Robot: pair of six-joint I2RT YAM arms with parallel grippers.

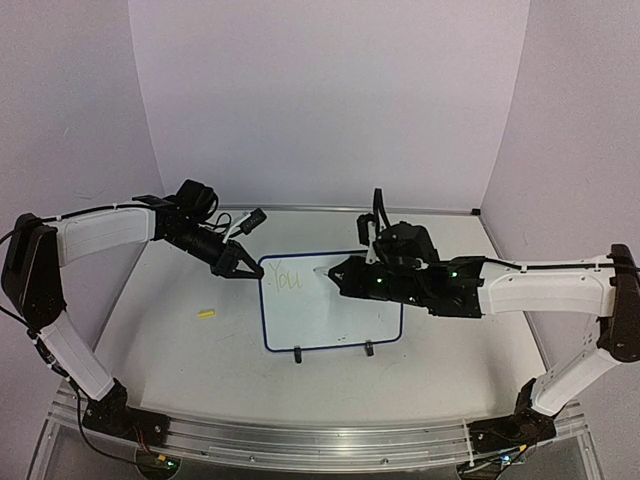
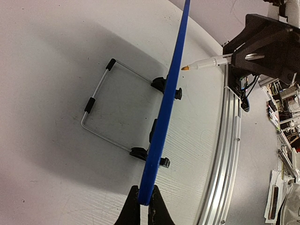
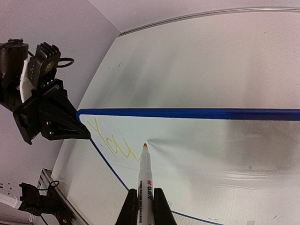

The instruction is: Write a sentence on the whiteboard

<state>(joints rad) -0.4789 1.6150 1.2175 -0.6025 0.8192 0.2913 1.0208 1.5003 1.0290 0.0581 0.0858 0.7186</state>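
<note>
Whiteboard (image 1: 335, 320) stands propped on the table (image 1: 180, 350), its edge by the upper left corner pinched between the closed fingers of the left pincer (image 1: 240, 270) — that corner is visible just above them. From the left wrist the board shows edge-on only, so its face cannot be read there. Just beside that pincer sits the sentence (image 3: 112, 143), only "You" legible. The right pincer (image 3: 146, 199) is clamped on a marker (image 3: 145, 176), with the barrel's end buried between its fingers and the tip just past the "u" — contact is hard to judge. A wire stand (image 2: 105, 101) sits behind the board. A small yellow piece (image 1: 206, 313) lies near the left pincer, too small to identify.
</note>
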